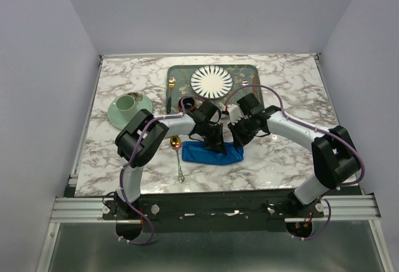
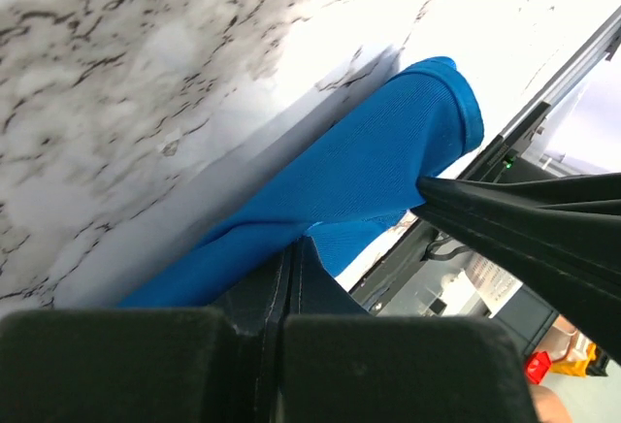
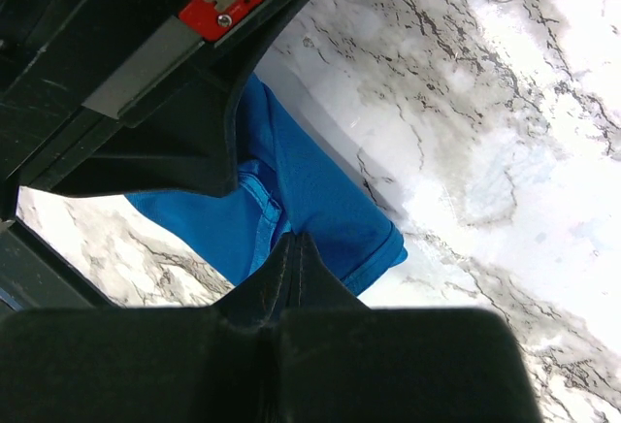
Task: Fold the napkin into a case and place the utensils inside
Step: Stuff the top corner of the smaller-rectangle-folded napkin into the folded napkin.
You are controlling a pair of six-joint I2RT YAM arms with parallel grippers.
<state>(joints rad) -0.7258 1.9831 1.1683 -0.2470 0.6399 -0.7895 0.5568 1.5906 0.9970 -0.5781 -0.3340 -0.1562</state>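
The bright blue napkin (image 1: 212,154) lies folded into a narrow band on the marble table (image 1: 280,160), in front of the tray. My left gripper (image 1: 216,142) is shut on its upper layer; in the left wrist view the closed tips (image 2: 296,244) pinch the cloth (image 2: 369,161). My right gripper (image 1: 239,138) is shut on the napkin's right part (image 3: 320,195), its tips (image 3: 294,240) pressed together on a fold. The spoon (image 1: 178,157) with a gold bowl lies just left of the napkin. The copper-pink fork is not visible.
A grey-green tray (image 1: 181,75) at the back holds a striped white plate (image 1: 212,80), a gold fork with a green handle (image 1: 169,91) and a dark cup (image 1: 187,103). A green cup on a saucer (image 1: 129,106) stands at the left. The two grippers are very close together.
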